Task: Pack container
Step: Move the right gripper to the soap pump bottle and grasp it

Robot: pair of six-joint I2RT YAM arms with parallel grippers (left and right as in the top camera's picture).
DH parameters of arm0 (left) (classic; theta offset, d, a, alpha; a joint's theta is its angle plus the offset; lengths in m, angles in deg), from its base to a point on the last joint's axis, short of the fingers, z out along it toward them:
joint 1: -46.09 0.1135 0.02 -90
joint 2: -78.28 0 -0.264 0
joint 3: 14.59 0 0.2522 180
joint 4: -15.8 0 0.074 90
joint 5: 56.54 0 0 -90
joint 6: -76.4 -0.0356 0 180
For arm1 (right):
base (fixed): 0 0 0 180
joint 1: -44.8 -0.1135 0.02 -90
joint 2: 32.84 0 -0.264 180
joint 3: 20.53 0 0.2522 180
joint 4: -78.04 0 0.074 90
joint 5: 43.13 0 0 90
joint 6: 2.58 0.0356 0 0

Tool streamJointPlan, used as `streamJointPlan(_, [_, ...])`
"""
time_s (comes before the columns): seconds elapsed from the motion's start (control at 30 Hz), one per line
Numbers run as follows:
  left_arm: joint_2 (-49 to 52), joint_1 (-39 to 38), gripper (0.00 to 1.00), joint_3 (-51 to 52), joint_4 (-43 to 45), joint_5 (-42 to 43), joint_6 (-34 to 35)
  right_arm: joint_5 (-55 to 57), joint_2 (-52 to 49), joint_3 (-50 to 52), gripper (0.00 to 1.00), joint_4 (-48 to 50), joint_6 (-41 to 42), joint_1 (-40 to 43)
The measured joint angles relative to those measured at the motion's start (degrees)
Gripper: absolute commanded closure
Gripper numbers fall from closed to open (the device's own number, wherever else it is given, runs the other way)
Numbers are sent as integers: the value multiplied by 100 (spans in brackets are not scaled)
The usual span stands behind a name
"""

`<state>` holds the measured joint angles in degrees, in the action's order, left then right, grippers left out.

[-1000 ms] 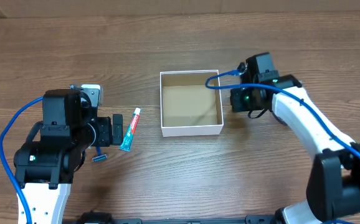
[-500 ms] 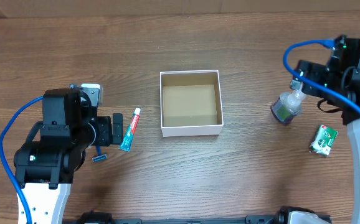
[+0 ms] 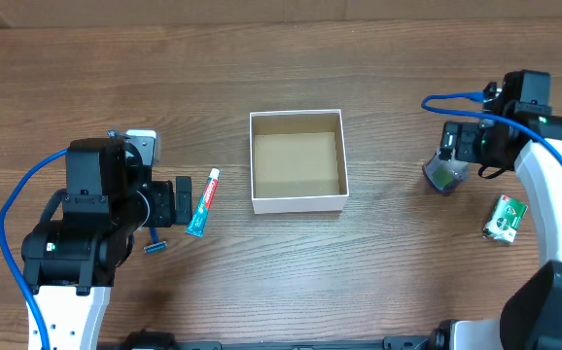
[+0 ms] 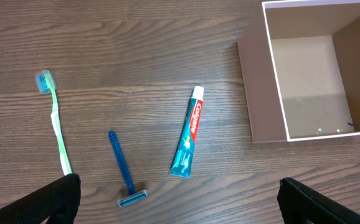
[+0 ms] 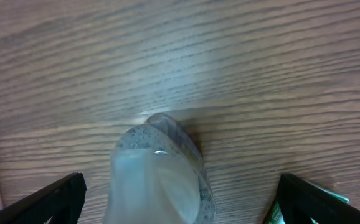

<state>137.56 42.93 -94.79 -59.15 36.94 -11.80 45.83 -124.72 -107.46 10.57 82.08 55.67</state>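
Left pincer (image 3: pixel 182 202), jaws spread, empty; beside it 1 plastic razor (image 4: pixel 123 171), 1 toothpaste tube (image 3: pixel 201 203), 1 toothbrush (image 4: pixel 56 124). Square cardboard box (image 3: pixel 298 203), white walls, brown floor, mid-table, bare. Right pincer (image 3: pixel 451 151) has swung from box to clear rounded bottle (image 3: pixel 443 176), jaws wide astride it, ungripped: first item pending.

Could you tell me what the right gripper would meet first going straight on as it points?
Probably the small clear plastic pump bottle, sitting centred in the open right gripper; how far off is unclear.

surface: table (image 3: pixel 359 282), dark brown wood grain | light: even, soft shadows
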Motion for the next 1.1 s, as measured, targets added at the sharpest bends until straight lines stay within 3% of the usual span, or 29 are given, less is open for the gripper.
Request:
streamJointPlan(0.37, [326,0,0,0,35,-2,0,-243,-55,83,0,-127,-136,0])
streamJointPlan(0.6, [387,0,0,0,79,-2,0,-562,-57,597,0,315,-319,0])
streamJointPlan(0.9, [387,0,0,0,98,-2,0,-614,-57,699,22,505,-369,0])
streamJointPlan(0.93, [389,0,0,0,98,0,0,-619,-57,702,28,505,-387,0])
streamJointPlan(1.1, [387,0,0,0,98,0,0,-492,-57,708,34,520,-372,0])
